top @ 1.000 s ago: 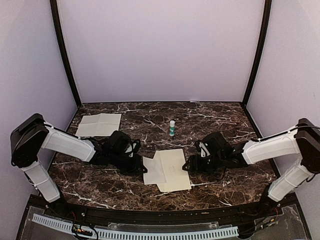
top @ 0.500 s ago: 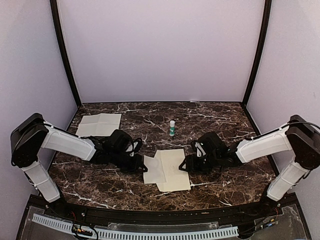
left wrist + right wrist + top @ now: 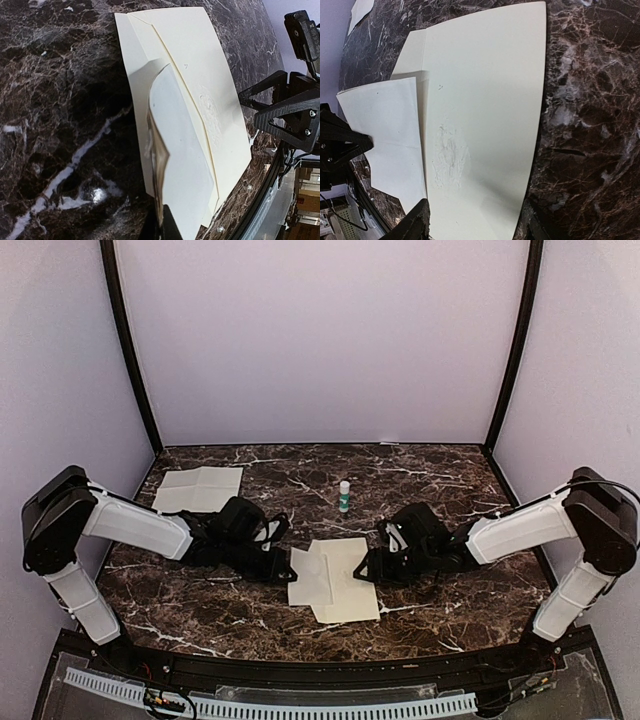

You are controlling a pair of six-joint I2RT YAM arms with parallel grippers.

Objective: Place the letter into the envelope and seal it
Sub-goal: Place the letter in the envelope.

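The cream envelope (image 3: 342, 585) lies face down in the middle of the table, with its flap (image 3: 308, 575) opened out to the left. My left gripper (image 3: 284, 565) is shut on the left edge of a folded white paper. In the left wrist view the folded paper is lifted off the flap (image 3: 200, 65) above the gripper (image 3: 163, 222). My right gripper (image 3: 368, 570) stands open at the envelope's right edge. Its two fingers straddle the envelope (image 3: 480, 100) near the faint emblem (image 3: 451, 152), around the gripper (image 3: 477, 225). The white letter (image 3: 198, 490) lies flat at the back left, away from both grippers.
A small glue stick (image 3: 344, 496) stands upright behind the envelope. The dark marble table (image 3: 440, 475) ends at purple walls at the back and sides. The right gripper's black frame (image 3: 285, 110) shows across the envelope in the left wrist view.
My right gripper has slid left onto the envelope's right edge. The envelope and the left gripper holding the folded paper have shifted slightly.
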